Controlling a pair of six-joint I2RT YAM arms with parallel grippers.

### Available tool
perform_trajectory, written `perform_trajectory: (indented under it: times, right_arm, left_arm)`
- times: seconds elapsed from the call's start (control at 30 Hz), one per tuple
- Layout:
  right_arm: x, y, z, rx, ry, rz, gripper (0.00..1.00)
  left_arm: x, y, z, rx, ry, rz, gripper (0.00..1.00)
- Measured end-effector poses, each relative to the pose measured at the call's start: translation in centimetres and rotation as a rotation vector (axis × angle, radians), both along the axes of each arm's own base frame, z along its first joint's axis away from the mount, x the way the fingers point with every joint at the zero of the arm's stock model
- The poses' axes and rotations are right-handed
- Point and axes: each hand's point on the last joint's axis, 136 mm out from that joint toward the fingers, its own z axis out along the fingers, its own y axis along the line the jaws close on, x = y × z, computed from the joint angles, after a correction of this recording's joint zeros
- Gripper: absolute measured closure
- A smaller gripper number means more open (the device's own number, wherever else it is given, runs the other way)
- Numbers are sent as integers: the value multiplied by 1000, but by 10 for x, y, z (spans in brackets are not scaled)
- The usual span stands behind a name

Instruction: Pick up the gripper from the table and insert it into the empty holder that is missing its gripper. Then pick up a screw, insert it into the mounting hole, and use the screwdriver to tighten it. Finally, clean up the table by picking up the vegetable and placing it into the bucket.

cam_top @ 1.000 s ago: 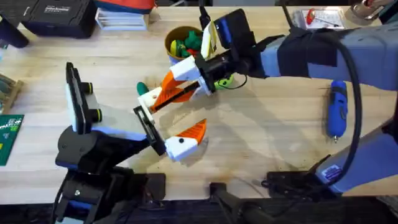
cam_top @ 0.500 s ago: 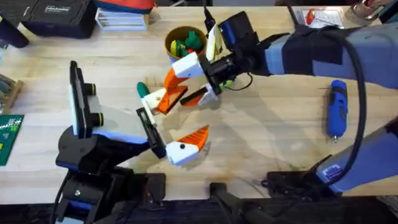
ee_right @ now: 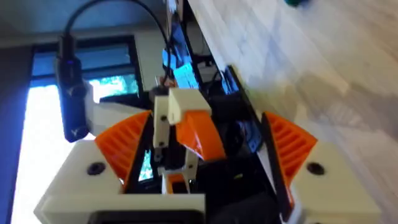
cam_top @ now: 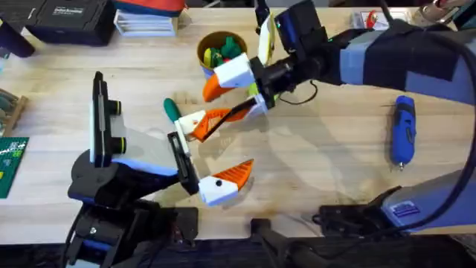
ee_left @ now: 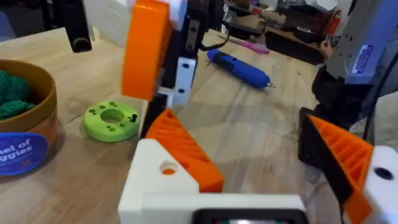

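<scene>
The right arm reaches across the middle of the table, and its right gripper [cam_top: 234,93] hangs just on the near side of the bucket [cam_top: 220,50]. Its jaws stand wide apart, one white-and-orange finger nearer the bucket and the other lower and nearer the camera; in the right wrist view a white-and-orange finger of the left gripper stands between the right gripper's two orange pads, though whether either pad touches it cannot be told.

The left gripper [cam_top: 212,152] sits near the middle of the table, its jaws also spread wide. One finger lies near the table's near edge; the other points toward the right gripper, and in the overhead view their tips come close together or overlap. Nothing is clamped between the left jaws.

The bucket stands at the far side, left of the right gripper, with green and yellow toys inside. A small dark green vegetable [cam_top: 172,108] lies on the wood just left of the left gripper's far finger. The blue screwdriver [cam_top: 402,132] lies well off to the right, apart from both grippers. In the left wrist view a lime-green disc [ee_left: 112,120] with holes rests on the table beside the bucket
</scene>
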Motion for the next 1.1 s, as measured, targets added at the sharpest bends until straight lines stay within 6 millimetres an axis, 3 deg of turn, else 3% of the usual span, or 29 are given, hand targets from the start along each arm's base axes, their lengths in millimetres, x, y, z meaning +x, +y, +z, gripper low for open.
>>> perform_trajectory:
  times: [0.13,0.3,0.5,0.6,0.77,0.83,1.1]
  right_arm:
    - [-5,-12,-7,-17,11,12,7]
    - [-1,-13,-6,10,-71,24,9]
    - [-4,-8,-4,29,-118,49,119]
    - [-7,-6,-4,31,-122,59,198]
    - [-8,-6,-4,35,-122,63,522]
    - [-9,-6,-4,35,-116,64,596]
    - [-14,-6,4,79,-97,90,546]
  left_arm:
    - [0,0,0,0,0,0,15]
    - [0,0,0,0,0,-1,15]
    - [0,0,0,0,0,-1,15]
    - [0,0,0,0,0,-1,15]
    - [0,0,0,0,0,-1,15]
    - [0,0,0,0,0,-1,15]
    - [0,0,0,0,0,-1,15]
